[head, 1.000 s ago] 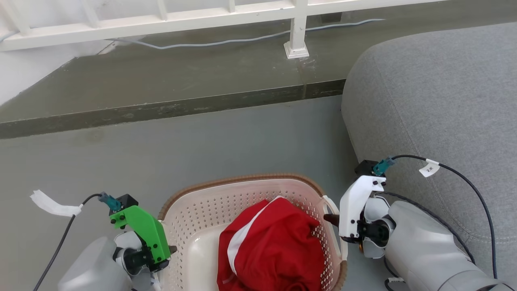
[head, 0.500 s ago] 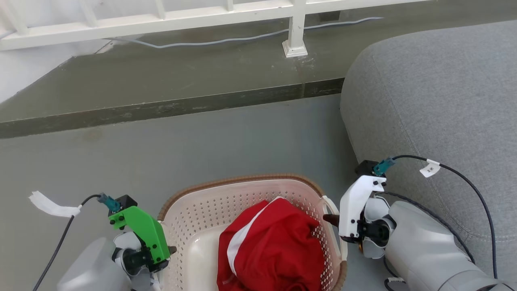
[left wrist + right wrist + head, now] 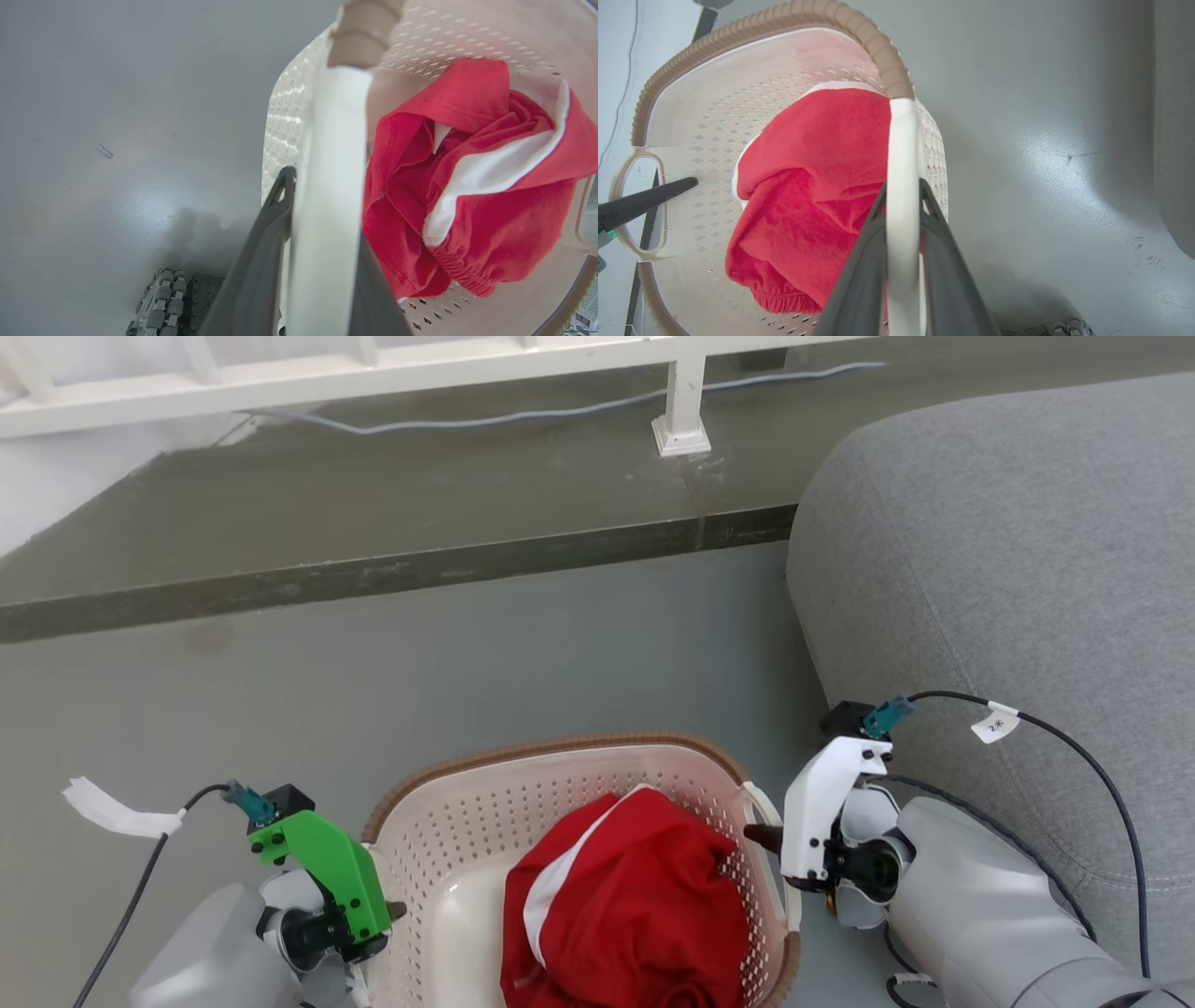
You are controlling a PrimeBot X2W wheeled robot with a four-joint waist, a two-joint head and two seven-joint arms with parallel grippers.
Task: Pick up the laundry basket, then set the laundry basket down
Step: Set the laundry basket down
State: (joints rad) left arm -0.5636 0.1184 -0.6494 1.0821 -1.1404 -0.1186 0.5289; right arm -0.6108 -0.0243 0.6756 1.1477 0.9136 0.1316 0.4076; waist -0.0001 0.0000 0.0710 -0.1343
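left gripper (image 3: 322, 261): lower left of head view. Both dark fingers are clamped on the white left handle (image 3: 332, 186), one each side of the bar.
right gripper (image 3: 903, 191): lower right of head view. Fingers are pinched on the white right handle (image 3: 903, 149), with the bar running straight up between them.
laundry basket (image 3: 560, 748): bottom centre of head view, directly between the two grippers and cut off by the bottom edge.
key relation: the basket's long axis runs left-right across the frame, from one gripper to the other. Neither arm is nearer, each has its own end, and both point inward at each other.
cross-check: right wrist view shows a left gripper finger poking through the far handle opening at mid-left.
load: red garment (image 3: 625, 896) with a white stripe, heaped slightly right of centre in the basket.
height: can't tell for sure. The shadow on the floor (image 3: 560, 653) sits apart from the basket wall in left wrist view, so it's probably off the ground.
next move (judgement): set-down needs both arms lowering evenly to keep the axis level, or the garment slides.
right side: grey sofa (image 3: 1008, 569) is close beside the right arm, so little room to drift that way.
ahead: bare floor, then a dark ledge (image 3: 373, 574) across mid-frame.
far: white railing (image 3: 373, 373) and a pale cable (image 3: 467, 422) along the top edge, well apart from the basket.
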